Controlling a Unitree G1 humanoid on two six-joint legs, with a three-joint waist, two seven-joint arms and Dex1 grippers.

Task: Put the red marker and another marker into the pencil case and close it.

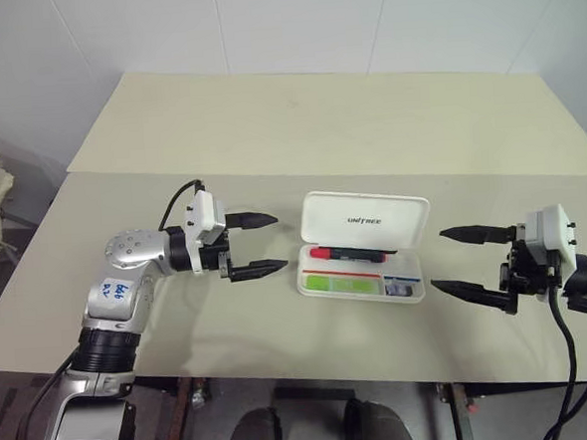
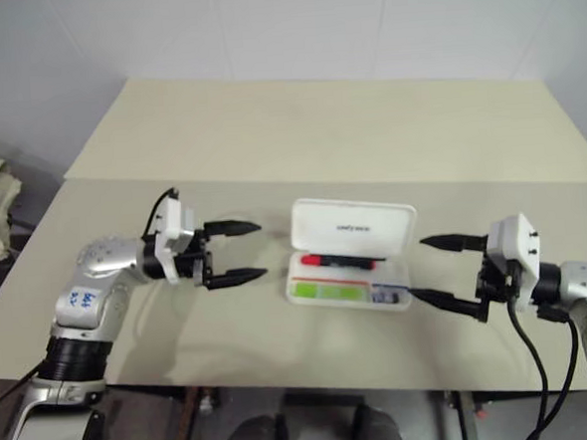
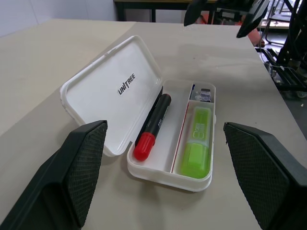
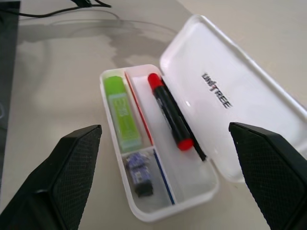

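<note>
white walls back a pale beige table (image 1: 348, 127). at left, the left gripper (image 1: 253, 245) hangs level, pointing right, fingers wide apart and empty. between the arms the pencil case (image 1: 365, 219) lies open, holding the red marker (image 1: 349, 252) and the green highlighter (image 1: 339, 284). the right gripper (image 1: 471, 263) points left, spread, empty.

White pencil case (image 1: 406, 223), red-capped black marker (image 3: 152, 126), lime-green highlighter (image 3: 195, 148), beige table (image 1: 269, 152).
</note>
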